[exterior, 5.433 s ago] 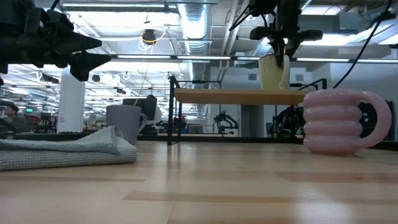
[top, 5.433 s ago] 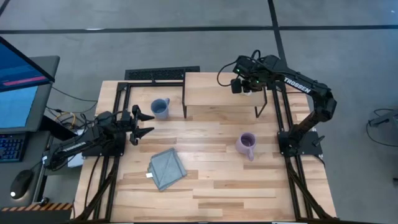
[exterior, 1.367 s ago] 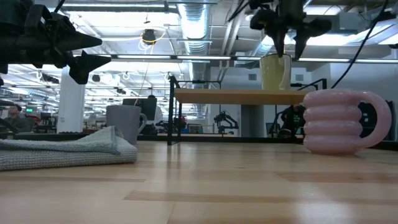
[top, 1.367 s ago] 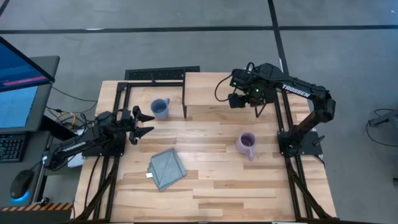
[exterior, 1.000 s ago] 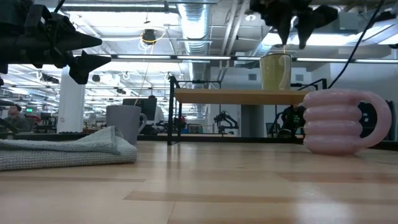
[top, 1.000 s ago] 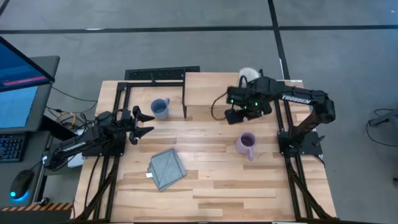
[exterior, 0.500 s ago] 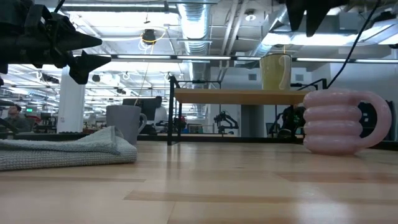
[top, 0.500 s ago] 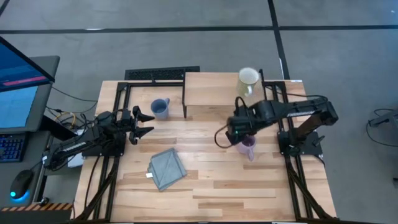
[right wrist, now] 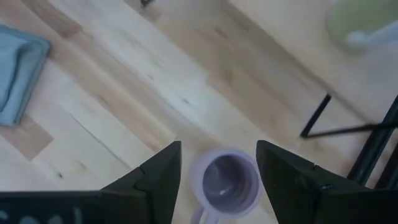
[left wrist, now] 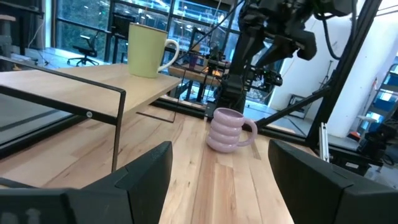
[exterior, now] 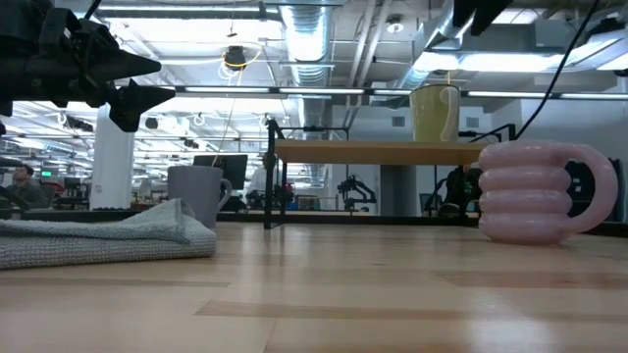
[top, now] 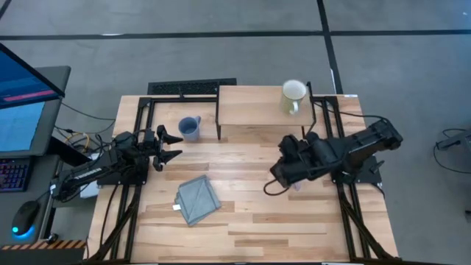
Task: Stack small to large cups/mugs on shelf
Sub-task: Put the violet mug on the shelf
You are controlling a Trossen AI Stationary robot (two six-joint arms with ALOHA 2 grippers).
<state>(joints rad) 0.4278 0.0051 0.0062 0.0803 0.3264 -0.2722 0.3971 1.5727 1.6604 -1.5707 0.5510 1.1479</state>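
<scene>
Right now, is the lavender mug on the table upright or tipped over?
Upright. The lavender mug shows its round open mouth to the right gripper above it, and stands on its base in the low view.

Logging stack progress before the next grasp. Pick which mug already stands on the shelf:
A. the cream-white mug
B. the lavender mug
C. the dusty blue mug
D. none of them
A. The cream-white mug stands upright at the right end of the shelf, while the lavender mug is on the tabletop under the right tool and the dusty blue mug sits on the tabletop left of the shelf.
</scene>
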